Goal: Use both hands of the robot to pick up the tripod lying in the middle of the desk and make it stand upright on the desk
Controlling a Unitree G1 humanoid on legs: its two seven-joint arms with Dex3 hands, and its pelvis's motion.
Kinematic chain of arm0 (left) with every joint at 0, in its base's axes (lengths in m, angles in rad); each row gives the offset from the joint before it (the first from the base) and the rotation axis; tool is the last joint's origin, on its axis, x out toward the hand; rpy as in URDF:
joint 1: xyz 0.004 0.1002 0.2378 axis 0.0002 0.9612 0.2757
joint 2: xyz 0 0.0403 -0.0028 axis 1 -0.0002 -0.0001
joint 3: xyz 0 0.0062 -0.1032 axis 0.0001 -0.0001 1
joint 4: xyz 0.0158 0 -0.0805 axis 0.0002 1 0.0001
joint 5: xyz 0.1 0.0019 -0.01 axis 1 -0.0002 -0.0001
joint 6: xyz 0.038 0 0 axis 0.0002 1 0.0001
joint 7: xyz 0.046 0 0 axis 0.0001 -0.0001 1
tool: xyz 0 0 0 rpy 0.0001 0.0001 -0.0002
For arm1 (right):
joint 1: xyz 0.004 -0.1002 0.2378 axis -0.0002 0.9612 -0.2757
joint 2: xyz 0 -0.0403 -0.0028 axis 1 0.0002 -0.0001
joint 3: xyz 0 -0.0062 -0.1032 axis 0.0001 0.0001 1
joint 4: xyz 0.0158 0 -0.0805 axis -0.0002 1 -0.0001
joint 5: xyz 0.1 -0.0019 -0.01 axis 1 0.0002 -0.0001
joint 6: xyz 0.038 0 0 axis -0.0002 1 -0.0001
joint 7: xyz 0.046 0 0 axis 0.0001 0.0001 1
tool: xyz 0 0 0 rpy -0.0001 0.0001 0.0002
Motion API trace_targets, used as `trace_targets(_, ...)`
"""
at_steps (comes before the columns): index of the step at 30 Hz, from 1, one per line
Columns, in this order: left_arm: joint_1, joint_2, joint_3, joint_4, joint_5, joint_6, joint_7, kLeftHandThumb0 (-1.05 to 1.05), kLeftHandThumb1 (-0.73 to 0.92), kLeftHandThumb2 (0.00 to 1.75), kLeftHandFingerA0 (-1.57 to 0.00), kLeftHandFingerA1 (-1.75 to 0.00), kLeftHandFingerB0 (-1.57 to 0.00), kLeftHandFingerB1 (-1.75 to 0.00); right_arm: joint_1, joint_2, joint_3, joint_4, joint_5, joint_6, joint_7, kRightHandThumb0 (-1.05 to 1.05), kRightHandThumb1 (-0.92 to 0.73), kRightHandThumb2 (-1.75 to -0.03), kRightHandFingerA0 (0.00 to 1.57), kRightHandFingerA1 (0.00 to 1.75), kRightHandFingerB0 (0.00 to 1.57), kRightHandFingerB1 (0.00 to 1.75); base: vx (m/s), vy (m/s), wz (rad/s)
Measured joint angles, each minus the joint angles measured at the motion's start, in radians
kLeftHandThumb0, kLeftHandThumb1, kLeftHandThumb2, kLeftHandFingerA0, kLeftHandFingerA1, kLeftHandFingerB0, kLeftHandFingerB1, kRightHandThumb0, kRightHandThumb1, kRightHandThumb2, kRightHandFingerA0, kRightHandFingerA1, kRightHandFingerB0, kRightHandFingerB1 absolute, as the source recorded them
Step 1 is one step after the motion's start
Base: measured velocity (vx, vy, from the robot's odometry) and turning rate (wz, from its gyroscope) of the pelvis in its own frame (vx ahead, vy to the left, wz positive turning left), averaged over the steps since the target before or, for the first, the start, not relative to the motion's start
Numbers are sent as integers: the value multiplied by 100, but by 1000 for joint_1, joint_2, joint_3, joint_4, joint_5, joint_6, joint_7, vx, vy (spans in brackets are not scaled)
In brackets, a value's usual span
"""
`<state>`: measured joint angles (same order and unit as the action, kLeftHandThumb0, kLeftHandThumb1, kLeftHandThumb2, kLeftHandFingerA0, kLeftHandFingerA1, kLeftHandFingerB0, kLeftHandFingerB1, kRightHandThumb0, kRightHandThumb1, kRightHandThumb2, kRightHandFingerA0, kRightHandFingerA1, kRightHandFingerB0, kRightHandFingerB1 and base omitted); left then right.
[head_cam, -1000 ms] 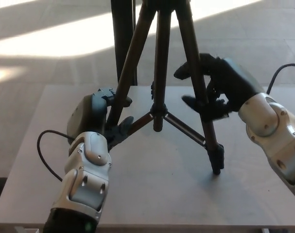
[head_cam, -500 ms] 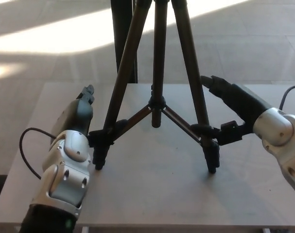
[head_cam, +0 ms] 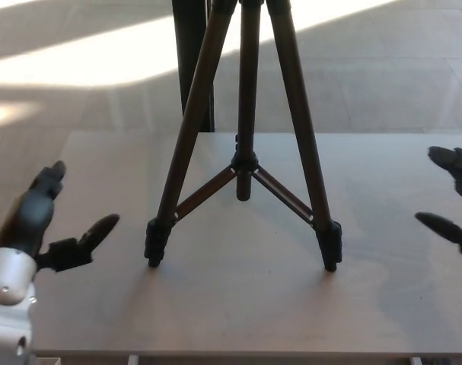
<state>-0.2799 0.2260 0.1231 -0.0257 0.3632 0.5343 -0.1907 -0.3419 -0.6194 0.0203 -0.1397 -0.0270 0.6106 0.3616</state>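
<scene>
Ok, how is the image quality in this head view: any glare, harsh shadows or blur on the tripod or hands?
Head view: a bright sunlit band on the floor is nearly washed out; the dark brown metal tripod reads backlit, its top cropped; it casts only soft, faint shadows on the pale grey desk; the black left hand and the right hand, cut by the frame edge, look soft, with some motion blur.

tripod [head_cam: 246, 160] top cropped, right hand [head_cam: 455, 199] half out

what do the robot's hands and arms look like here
The left hand is matte black with thick, rounded fingers, mounted on a glossy silver-white wrist shell with small dark screw holes. Of the right hand, only black fingertips show at the picture's edge. No cables or markings are visible.
</scene>
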Motion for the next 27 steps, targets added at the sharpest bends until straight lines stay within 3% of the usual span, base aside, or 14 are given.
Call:
trace_targets(5,102,31,132,-15,-51,-4,-30,-102,72,107,0,-24,0,-11,119,-28,-166,7,23,-7,21,-94,-76,-63,0,0,0,0,0,0,0)
trace_targets(6,112,34,146,-16,-56,-4,-32,-105,76,109,0,-19,0,-10,132,-29,-184,9,25,-8,23,-105,-67,-105,0,18,0,3,0,0,0)
trace_targets(13,251,60,353,0,-120,-7,-56,-105,75,107,0,-24,0,-10,323,-34,-404,37,42,-28,26,-87,-58,-94,0,22,6,11,0,0,0)
trace_targets(14,275,64,387,12,-133,-9,-59,-105,69,106,0,-27,0,-10,353,-33,-439,47,45,-34,25,-75,-71,-61,0,16,8,30,0,0,0)
trace_targets(15,297,71,416,34,-143,-15,-62,-105,69,106,0,-27,0,-10,380,-33,-469,59,48,-41,22,-75,-71,-61,0,16,8,30,0,0,0)
trace_targets(16,315,79,437,56,-150,-21,-64,-105,65,103,0,-21,0,-3,401,-33,-492,70,50,-48,20,-84,-56,-94,0,28,9,39,0,0,0)
trace_targets(19,393,106,528,163,-181,-42,-69,-103,64,103,0,-11,0,0,487,-31,-582,134,61,-76,7,-84,-52,-92,3,31,13,44,0,0,0)
trace_targets(20,415,114,551,200,-191,-48,-70,-83,80,64,0,-17,0,-12,508,-30,-601,159,64,-86,1,-88,-51,-94,3,25,12,41,0,0,0)
trace_targets(21,440,123,578,248,-203,-57,-71,-82,66,101,0,-37,0,-24,533,-28,-625,192,69,-100,-5,-85,-52,-94,3,30,11,42,0,0,0)
trace_targets(23,465,128,606,287,-215,-63,-71,-78,65,100,0,-38,0,-31,553,-25,-647,225,73,-113,-11,-81,-50,-93,1,33,11,45,0,0,0)
trace_targets(24,512,126,656,335,-233,-74,-71,-68,86,68,0,-40,-2,-51,584,-11,-687,281,80,-140,-24,-88,-55,-96,1,32,11,42,0,0,0)
trace_targets(25,532,123,676,351,-240,-78,-71,-68,85,66,0,-61,-4,-56,594,-3,-706,304,84,-151,-31,-83,-54,-96,0,31,11,41,0,0,0)
trace_targets(26,564,116,704,368,-251,-80,-71,-71,67,102,-1,-59,-13,-61,610,8,-731,341,90,-165,-40,-81,-72,-62,1,41,14,36,0,0,0)
trace_targets(27,594,108,725,382,-258,-81,-71,-71,67,102,-1,-59,-13,-61,622,18,-750,372,96,-177,-48,-81,-72,-62,1,41,14,36,0,0,0)
